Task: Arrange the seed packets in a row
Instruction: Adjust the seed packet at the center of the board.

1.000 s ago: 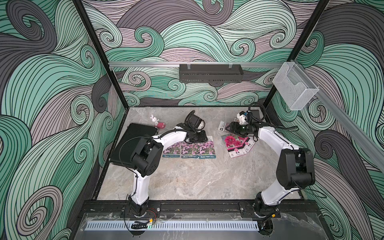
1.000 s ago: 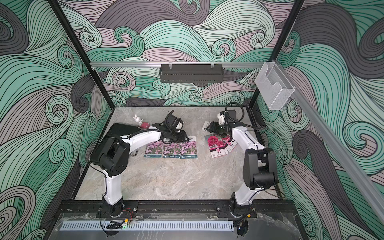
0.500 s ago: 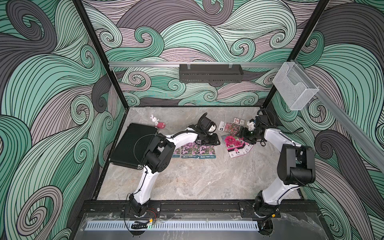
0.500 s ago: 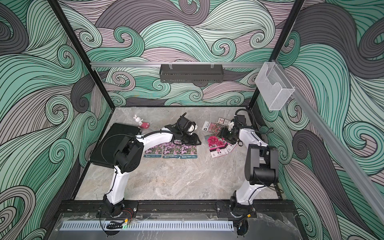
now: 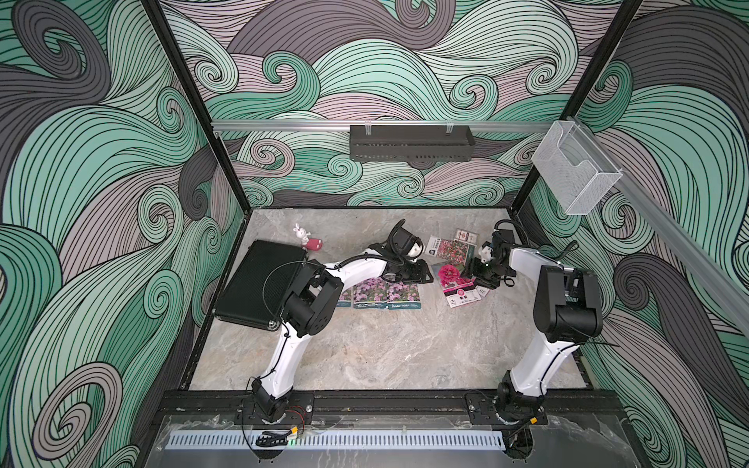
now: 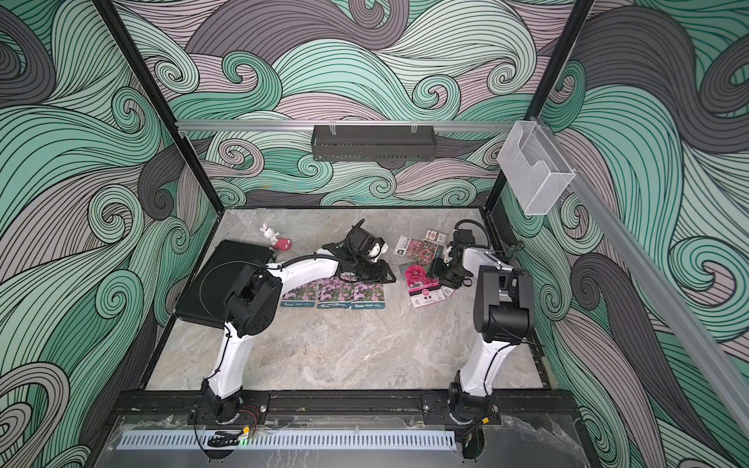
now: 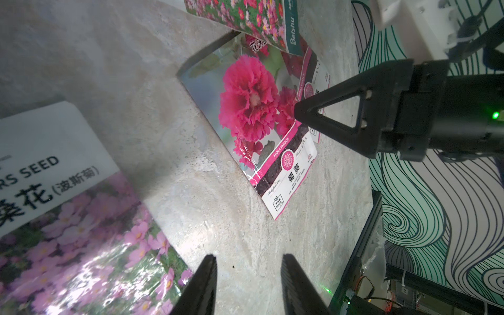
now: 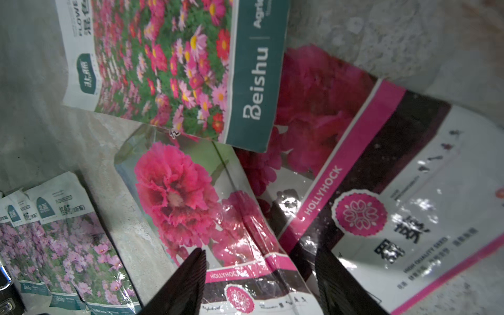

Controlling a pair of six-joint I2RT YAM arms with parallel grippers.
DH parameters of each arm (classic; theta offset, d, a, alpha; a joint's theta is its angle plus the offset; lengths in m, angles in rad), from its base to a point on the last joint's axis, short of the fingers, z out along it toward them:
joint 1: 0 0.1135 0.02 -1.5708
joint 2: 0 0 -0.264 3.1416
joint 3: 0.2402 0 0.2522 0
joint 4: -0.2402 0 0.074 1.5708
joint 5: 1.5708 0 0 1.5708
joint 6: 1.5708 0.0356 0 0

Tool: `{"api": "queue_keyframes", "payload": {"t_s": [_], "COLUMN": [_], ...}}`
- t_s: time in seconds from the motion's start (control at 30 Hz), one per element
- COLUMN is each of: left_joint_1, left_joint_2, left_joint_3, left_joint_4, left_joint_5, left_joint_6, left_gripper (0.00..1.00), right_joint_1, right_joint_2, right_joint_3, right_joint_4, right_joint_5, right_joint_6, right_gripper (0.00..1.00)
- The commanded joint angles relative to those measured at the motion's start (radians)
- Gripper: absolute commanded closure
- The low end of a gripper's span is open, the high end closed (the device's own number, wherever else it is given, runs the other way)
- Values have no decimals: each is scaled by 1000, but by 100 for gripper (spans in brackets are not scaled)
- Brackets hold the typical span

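On the grey marbled stone worktop (image 5: 364, 348), three flat glossy seed packets with purple-pink blooms (image 5: 371, 292) lie side by side in a neat row near the middle, their long edges touching or slightly overlapping. To the right of this row, separated from it by a strip of bare stone, the other three packets make a loose heap. The flat glossy packet with one big magenta bloom (image 7: 253, 109) lies tilted on top of a second magenta-bloom packet (image 8: 381, 191), and the packet with the red-pink flower mix and a dark green band (image 8: 169, 62) lies farther back and covers the far edge of both. The left pincer (image 7: 249, 283) is low over the bare strip, between the last purple-pink packet and the magenta one; its jaws stand moderately apart and nothing is between them. The right pincer (image 8: 261, 253) is over the near end of the two magenta packets with its jaws wide, one finger on each side of the place where the upper packet overlaps the lower one. It grips nothing, and whether the fingertips touch the foil is not possible to tell. In both top views the two pincers point toward each other across the heap. A small beige-and-red patterned box (image 5: 466, 236) sits just behind the mixed packet, a large flat black ribbed slab (image 5: 259, 287) lies at the left edge of the worktop, and a small white rabbit figure (image 5: 300, 233) stands near its far corner
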Motion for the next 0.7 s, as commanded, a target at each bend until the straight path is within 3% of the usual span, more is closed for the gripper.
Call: {"api": "queue_keyframes", "payload": {"t_s": [0.0,0.47,0.67], "left_joint_1": [0,57,95], "left_joint_2": [-9,-201,-185], "left_joint_3": [6,25,159], "left_joint_4": [-4,-85,-196], "left_joint_5": [14,81,171], "left_joint_6": [9,12,12], "left_gripper": [59,59,58], "right_joint_1": [4,36,36], "right_joint_2": [18,32,18], "right_joint_3": [17,-11,-9], "right_joint_4": [-26,26,22], "right_joint_5": [-23,-39,-43], "right_joint_6": [-24,-16,-19], "right_gripper": [36,61,72]}}
